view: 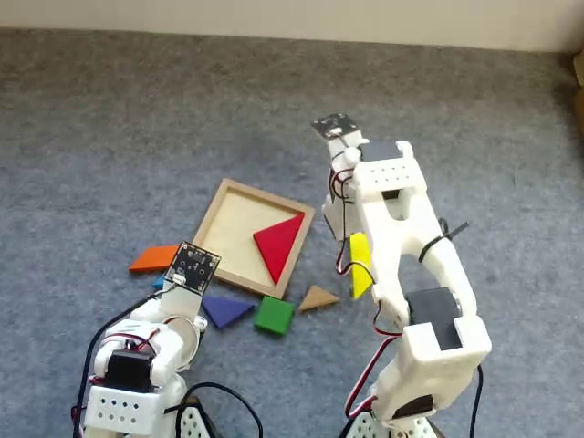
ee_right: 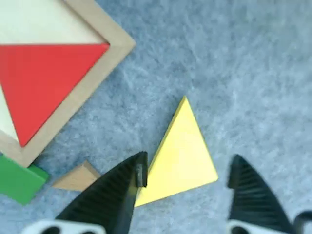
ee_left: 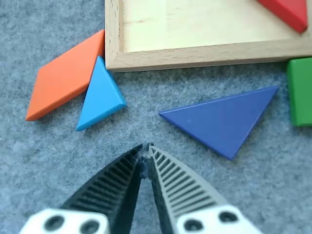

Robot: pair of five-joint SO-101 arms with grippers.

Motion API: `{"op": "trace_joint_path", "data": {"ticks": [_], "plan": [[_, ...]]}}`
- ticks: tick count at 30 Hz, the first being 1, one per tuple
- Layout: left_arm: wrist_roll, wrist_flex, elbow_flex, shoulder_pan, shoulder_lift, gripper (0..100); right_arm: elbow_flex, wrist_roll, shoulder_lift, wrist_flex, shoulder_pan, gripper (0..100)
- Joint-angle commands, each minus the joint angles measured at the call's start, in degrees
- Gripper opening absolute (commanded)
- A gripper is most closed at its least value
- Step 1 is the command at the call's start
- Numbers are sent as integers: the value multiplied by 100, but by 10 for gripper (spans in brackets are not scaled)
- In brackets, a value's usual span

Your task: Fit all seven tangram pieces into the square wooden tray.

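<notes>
A: We see left jaws closed, empty, over the desk (view: 109, 137) beside the dark blue triangle (ee_left: 222, 119). Tray (view: 233, 224)?
B: Mid-desk, holding the red triangle (view: 278, 245). Further right we have right jaws open, straddling the yellow triangle (ee_right: 180, 151).

Left arm: my left arm (view: 146, 356) is folded up at the near left, close to its base, wrist tipped forward and down.
Left gripper: my left gripper (ee_left: 146, 146) has its jaws pressed together, ribbed tips touching, pointing down and ahead.
Right arm: my right arm (view: 411, 265) is stretched forward on the right, farther out than the left, wrist bent down.
Right gripper: my right gripper (ee_right: 187, 165) has its jaws spread wide, pointing down.
</notes>
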Motion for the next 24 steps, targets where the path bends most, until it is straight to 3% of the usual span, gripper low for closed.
{"op": "trace_joint_path", "data": {"ticks": [1,11,24], "plan": [[26,9,110,-22,-286,6,277,-440,-365,92,-4,360],[26,9,110,-31,-286,6,1807,-501,-365,-1385,4,361],[26,9,110,-31,-286,6,2132,-501,-347,-1807,-22,351]]}}
